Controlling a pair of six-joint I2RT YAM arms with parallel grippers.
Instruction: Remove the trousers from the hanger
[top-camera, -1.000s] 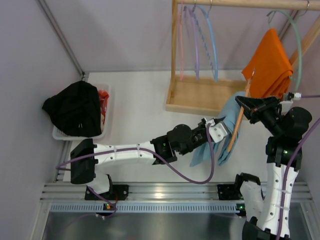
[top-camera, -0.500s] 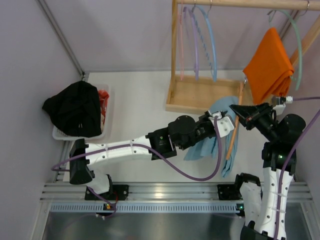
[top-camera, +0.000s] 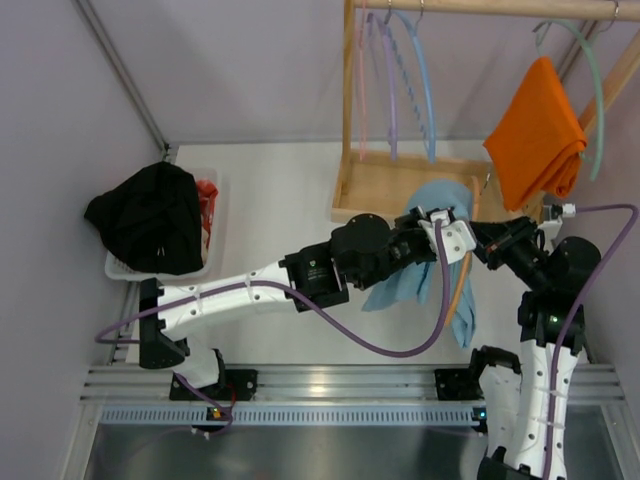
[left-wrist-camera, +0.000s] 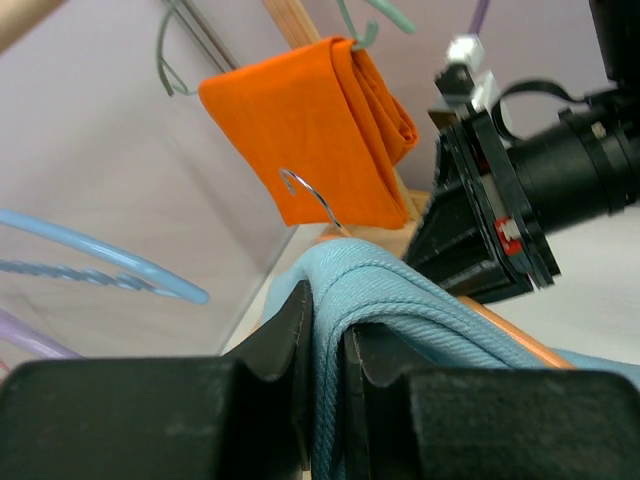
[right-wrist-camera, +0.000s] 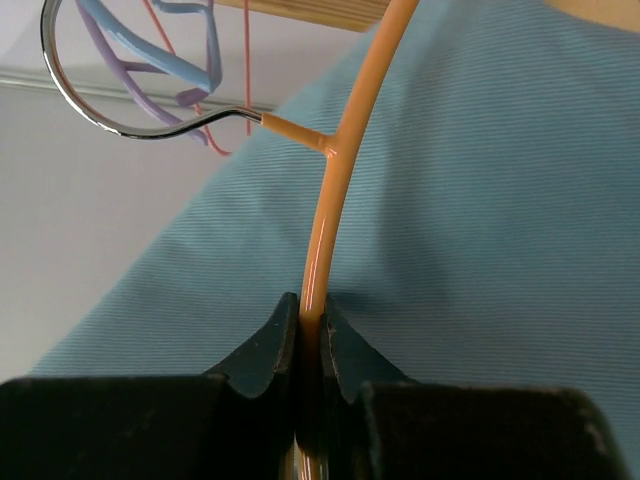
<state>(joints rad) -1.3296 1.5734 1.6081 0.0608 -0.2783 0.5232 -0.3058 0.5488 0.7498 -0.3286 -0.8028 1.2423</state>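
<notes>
The light blue trousers (top-camera: 405, 283) drape over the thin orange hanger (top-camera: 459, 288) in front of the wooden rack, held off the table. My left gripper (top-camera: 452, 236) is shut on a folded edge of the trousers (left-wrist-camera: 400, 290), the cloth pinched between its black fingers (left-wrist-camera: 290, 330). My right gripper (top-camera: 484, 240) faces it from the right and is shut on the hanger's rod (right-wrist-camera: 340, 150) just below the metal hook (right-wrist-camera: 120, 125). Blue cloth (right-wrist-camera: 480, 200) fills the space behind that rod. The two grippers are nearly touching.
A bright orange garment (top-camera: 535, 130) hangs on a mint-green hanger (top-camera: 597, 90) at the far right. Pink, purple and blue hangers (top-camera: 395, 80) hang from the wooden rack (top-camera: 400, 195). A white tray (top-camera: 212, 215) at the left holds a black cloth heap (top-camera: 150, 215).
The left gripper has moved towards the rack, carrying the trousers, and the right gripper has moved down and back towards its arm base with the hanger. The left gripper has risen, drawing the cloth upward.
</notes>
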